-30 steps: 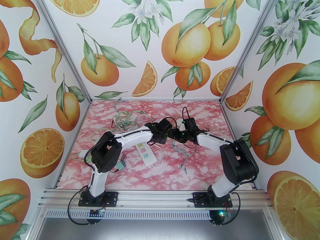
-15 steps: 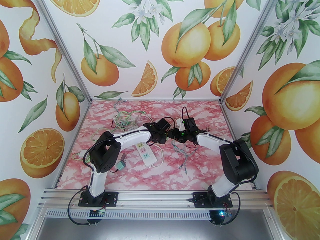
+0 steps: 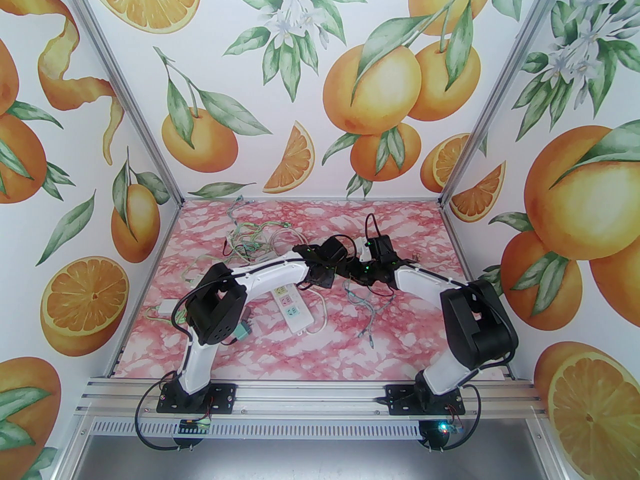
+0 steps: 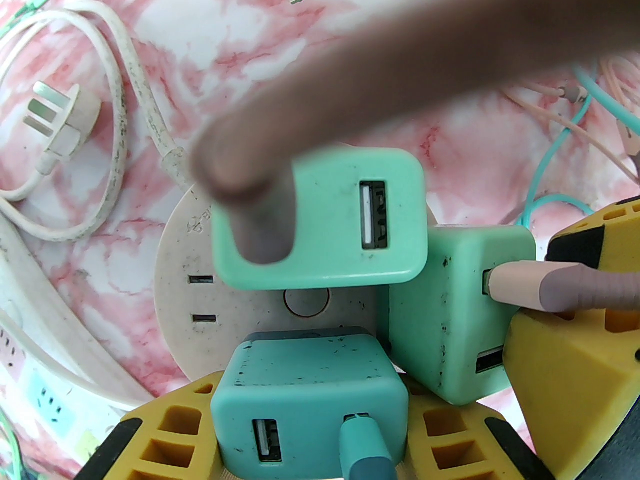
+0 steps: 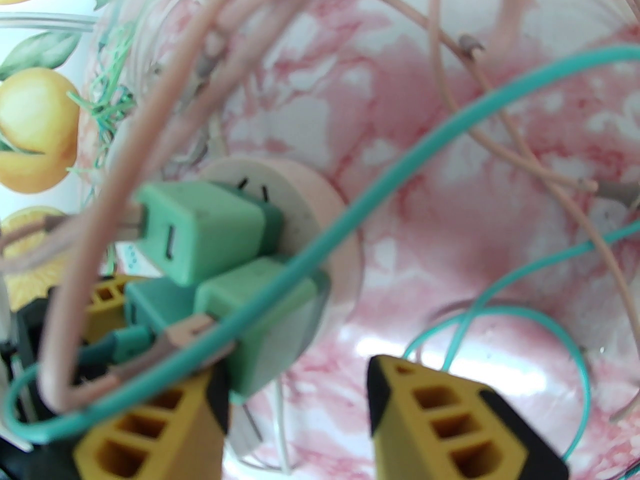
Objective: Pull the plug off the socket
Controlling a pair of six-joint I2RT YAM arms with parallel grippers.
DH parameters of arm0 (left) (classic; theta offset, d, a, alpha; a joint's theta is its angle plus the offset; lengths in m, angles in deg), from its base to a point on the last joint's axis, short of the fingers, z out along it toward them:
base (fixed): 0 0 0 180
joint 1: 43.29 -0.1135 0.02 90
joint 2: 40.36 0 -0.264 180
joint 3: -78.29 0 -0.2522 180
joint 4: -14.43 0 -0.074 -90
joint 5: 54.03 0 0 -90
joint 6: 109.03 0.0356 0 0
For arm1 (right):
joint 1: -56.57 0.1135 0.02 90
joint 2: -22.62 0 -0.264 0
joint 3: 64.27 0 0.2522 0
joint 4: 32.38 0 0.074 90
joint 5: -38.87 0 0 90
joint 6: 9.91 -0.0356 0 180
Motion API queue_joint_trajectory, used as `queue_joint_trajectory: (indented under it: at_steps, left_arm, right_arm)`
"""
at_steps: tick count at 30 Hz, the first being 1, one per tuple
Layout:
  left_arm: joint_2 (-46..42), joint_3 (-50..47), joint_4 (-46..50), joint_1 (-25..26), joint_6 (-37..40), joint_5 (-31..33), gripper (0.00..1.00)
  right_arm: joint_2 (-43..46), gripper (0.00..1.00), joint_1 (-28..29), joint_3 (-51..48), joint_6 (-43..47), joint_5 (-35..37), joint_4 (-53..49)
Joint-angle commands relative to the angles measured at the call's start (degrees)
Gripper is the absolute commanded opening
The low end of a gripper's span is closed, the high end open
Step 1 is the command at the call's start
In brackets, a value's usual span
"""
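Since the earlier frame, the left arm's elbow and wrist have shifted slightly toward the right arm. At present the left gripper [image 4: 307, 408] is closed on the near teal plug [image 4: 300, 378], one yellow finger against each side. That plug is seated in the round socket [image 4: 180, 268], alongside two other plugs [image 4: 320, 218]. Meanwhile the right gripper [image 5: 300, 383] is open, its left finger just beside one of them. Contact between socket and table [image 4: 200, 18] cannot be determined.

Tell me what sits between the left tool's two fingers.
In the left wrist view, a teal charger plugged into the round socket sits between the fingers of the left tool.
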Motion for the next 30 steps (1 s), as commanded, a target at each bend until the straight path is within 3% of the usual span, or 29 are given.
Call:
queue_joint_trajectory:
  at_steps: [1,5,12,19,26,30]
  left_arm:
    - [-3.25,2.25,-5.50,1.34,-0.60,-3.75,0.27]
    - [-7.30,-4.37,-11.11,-2.66,-5.25,-9.43,0.27]
    - [-8.15,-5.66,-12.44,-3.53,-6.01,-11.10,0.27]
    - [-6.20,-2.28,-9.25,-0.92,-2.75,-8.47,0.27]
    - [-1.73,4.89,-2.94,3.75,2.48,-0.74,0.26]
    - [-1.16,5.29,-2.90,4.22,1.60,-1.07,0.25]
  right_arm:
    - [-4.11,0.49,1.11,-3.39,0.89,5.96,-10.24]
    - [-4.09,0.49,1.11,-3.56,1.01,5.96,-10.25]
    - [-4.07,0.49,1.20,-3.80,0.84,5.82,-9.91]
    - [-4.10,0.49,1.55,-3.88,0.88,5.88,-10.00]
    - [-4.29,0.49,2.17,-3.31,0.84,6.02,-10.25]
    - [-4.27,0.49,2.37,-3.30,0.84,6.18,-10.33]
